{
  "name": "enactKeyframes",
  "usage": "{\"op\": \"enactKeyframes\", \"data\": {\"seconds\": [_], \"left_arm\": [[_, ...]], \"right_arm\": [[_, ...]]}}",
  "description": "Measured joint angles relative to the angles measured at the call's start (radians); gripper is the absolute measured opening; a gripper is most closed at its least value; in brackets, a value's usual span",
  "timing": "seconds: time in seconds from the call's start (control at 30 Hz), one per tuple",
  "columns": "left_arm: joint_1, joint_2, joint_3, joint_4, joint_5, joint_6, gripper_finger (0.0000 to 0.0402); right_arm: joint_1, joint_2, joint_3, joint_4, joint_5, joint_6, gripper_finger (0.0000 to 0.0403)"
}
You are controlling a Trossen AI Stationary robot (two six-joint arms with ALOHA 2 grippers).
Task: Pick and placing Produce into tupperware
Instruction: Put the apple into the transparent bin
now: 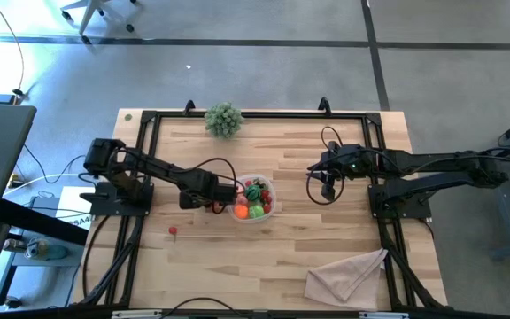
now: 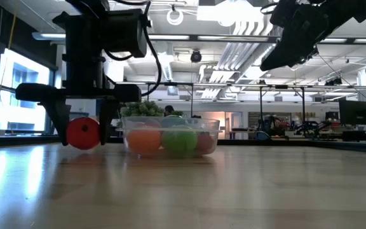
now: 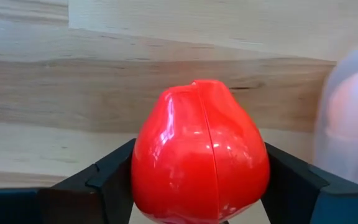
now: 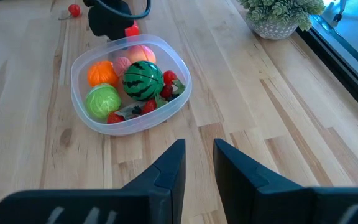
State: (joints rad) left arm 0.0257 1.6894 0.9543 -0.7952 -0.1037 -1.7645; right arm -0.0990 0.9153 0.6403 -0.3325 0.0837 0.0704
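Note:
My left gripper (image 3: 201, 186) (image 2: 83, 137) stands just left of the tupperware (image 1: 257, 197), shut on a glossy red toy fruit (image 3: 201, 155) (image 2: 83, 132). The clear tupperware (image 4: 129, 84) sits on the table and holds an orange piece (image 4: 101, 73), a green leafy ball (image 4: 103, 99), a striped green melon (image 4: 143, 79), a pink piece and small red berries. One small red berry (image 1: 173, 231) (image 4: 73, 9) lies on the table nearer the left edge. My right gripper (image 4: 199, 165) (image 1: 326, 184) hovers to the right of the tupperware, raised, fingers narrowly open, holding nothing. My left gripper pinches the red fruit between its two fingers (image 3: 107, 180), one on each opposite flank (image 3: 145, 168). The fingers come from above, pointing down. The fruit's underside (image 2: 83, 146) is at about table height; whether it rests on the wood, I cannot tell.
A bushy grey-green sprig (image 1: 224, 118) stands at the far edge, and a beige cloth (image 1: 348, 275) lies near the near right corner. Black frame rails (image 1: 140, 159) run along the table's sides. Bare wood lies between the tupperware and my right gripper.

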Motion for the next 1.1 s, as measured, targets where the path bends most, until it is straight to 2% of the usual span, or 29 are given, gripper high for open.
{"op": "enactKeyframes", "data": {"seconds": [0.27,0.47,0.6,0.7,0.9,1.1], "left_arm": [[0.0,-0.093,0.068,-0.111,-0.006,-0.001,0.0278],[0.0,-0.149,0.214,-0.228,-0.014,-0.009,0.0255],[0.0,-0.15,0.322,-0.243,-0.044,0.07,0.0255],[0.0,-0.123,0.384,-0.224,-0.07,0.15,0.0256],[0.0,-0.006,0.435,-0.162,-0.054,0.246,0.0288],[0.0,0.099,0.503,-0.087,-0.021,0.37,0.0256]], "right_arm": [[0.0,0.0,0.0,0.0,0.0,0.0,0.0071],[0.0,0.0,0.0,0.0,0.0,0.0,0.0071],[0.0,0.0,0.0,0.0,0.0,0.0,0.0071],[0.0,0.0,0.0,0.0,0.0,0.0,0.0071],[0.0,0.0,0.0,0.0,0.0,0.0,0.0071],[0.0,0.0,0.0,0.0,0.0,0.0,0.0071]]}}
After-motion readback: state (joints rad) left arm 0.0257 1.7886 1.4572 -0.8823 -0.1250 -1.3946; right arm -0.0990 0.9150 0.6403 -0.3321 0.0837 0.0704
